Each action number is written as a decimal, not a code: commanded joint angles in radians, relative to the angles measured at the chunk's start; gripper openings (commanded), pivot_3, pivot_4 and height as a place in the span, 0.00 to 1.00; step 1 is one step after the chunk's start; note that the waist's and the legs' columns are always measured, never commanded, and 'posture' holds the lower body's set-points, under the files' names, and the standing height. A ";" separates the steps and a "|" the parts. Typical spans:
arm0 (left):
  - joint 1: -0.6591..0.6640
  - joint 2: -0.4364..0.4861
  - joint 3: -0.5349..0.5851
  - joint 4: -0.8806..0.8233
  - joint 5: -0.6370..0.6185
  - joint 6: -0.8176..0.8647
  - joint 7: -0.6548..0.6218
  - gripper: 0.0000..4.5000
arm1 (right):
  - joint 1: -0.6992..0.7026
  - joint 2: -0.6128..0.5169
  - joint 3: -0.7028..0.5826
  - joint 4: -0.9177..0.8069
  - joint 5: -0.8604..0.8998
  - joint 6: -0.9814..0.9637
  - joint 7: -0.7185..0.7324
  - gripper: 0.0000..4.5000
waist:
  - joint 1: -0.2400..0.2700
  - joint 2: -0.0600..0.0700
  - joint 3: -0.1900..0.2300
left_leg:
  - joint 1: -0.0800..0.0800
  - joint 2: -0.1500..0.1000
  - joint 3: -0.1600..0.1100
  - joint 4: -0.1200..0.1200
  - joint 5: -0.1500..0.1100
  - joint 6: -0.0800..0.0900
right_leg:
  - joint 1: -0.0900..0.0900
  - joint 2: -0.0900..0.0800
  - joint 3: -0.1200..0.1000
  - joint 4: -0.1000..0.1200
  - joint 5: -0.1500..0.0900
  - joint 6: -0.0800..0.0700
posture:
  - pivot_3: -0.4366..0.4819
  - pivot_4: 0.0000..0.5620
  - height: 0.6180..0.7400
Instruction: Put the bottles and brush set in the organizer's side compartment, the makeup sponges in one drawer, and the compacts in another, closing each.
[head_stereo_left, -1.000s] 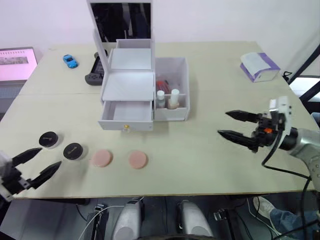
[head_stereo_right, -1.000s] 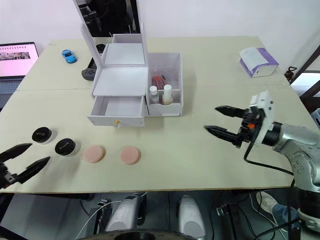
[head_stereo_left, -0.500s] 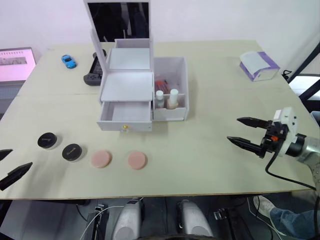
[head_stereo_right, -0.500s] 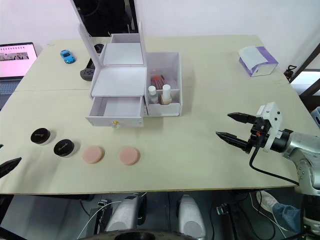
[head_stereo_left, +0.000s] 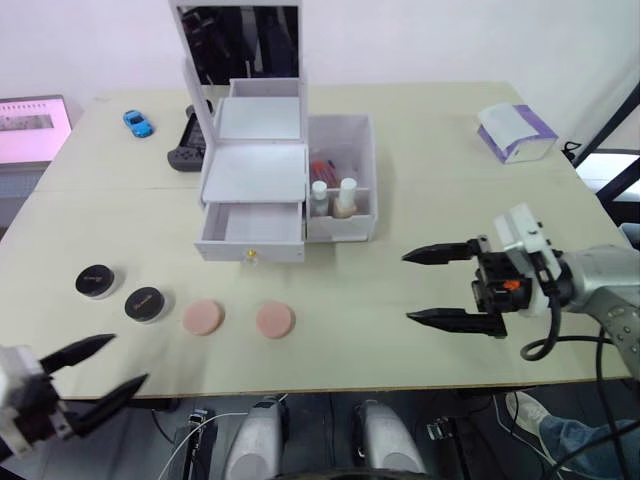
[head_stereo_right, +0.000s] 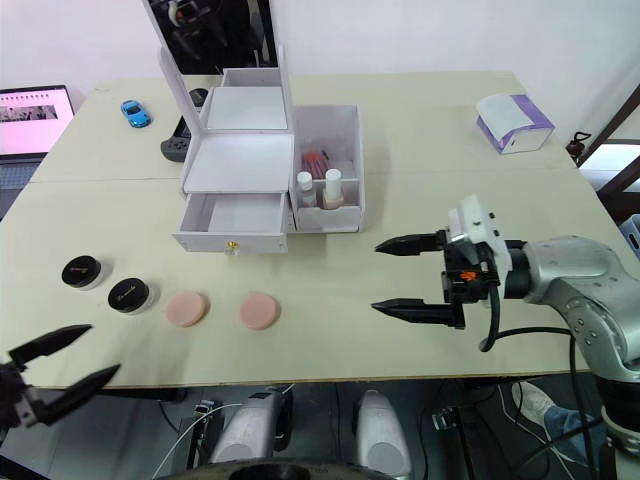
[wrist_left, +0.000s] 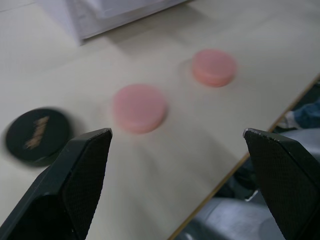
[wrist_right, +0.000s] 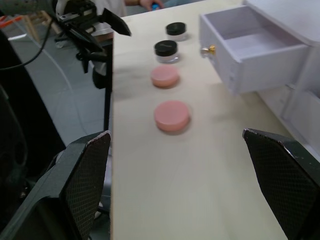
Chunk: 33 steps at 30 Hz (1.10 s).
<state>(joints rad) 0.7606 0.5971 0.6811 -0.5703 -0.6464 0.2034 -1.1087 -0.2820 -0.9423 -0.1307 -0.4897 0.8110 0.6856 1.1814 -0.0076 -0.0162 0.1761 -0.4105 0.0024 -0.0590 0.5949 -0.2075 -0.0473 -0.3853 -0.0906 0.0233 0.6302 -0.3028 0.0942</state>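
Swinging inward since the earlier frame, the right gripper (head_stereo_left: 437, 287) hangs spread and empty right of two pink makeup sponges (head_stereo_left: 203, 318); the left gripper (head_stereo_left: 105, 368), also spread, hovers off the table's (head_stereo_left: 420, 190) near edge beside two black compacts (head_stereo_left: 146, 303). White organizer's (head_stereo_left: 255, 170) drawer (head_stereo_left: 252, 227) is out.

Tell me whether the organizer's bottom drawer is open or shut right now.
Open. The drawer is pulled out from the organizer, showing its empty white inside, with its gold knob out front.
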 joint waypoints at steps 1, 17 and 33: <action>-0.003 -0.051 -0.160 -0.161 0.083 -0.020 0.098 0.98 | -0.101 0.018 0.061 -0.053 -0.001 0.035 -0.057 1.00 | -0.002 0.001 0.000 | 0.000 0.000 0.001 0.001 0.000 0.000 | 0.002 0.000 0.000 0.000 0.000 0.000 | 0.48 0.27 1.00; -0.302 -0.140 -0.645 -0.019 0.467 0.009 0.456 0.98 | -0.208 -0.093 0.049 -0.115 0.057 0.226 -0.136 1.00 | 0.017 0.000 -0.001 | 0.000 -0.001 0.000 0.002 0.000 0.001 | 0.002 0.010 -0.003 0.002 0.002 0.002 | 0.48 0.27 1.00; -0.476 -0.194 -0.788 0.168 0.511 -0.085 0.494 0.98 | -0.187 -0.137 0.001 -0.128 0.081 0.233 -0.147 1.00 | 0.020 0.001 -0.002 | 0.001 -0.001 0.000 0.003 0.000 0.001 | 0.004 0.010 -0.003 0.002 0.003 0.005 | 0.48 0.27 1.00</action>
<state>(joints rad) 0.2870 0.4081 -0.0931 -0.3918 -0.1383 0.1278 -0.6175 -0.4676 -1.0678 -0.0966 -0.5965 0.8787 0.9231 1.0364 0.0123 -0.0152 0.1744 -0.4098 0.0012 -0.0590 0.5978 -0.2071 -0.0465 -0.3817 -0.0807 0.0205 0.6325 -0.2994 0.0992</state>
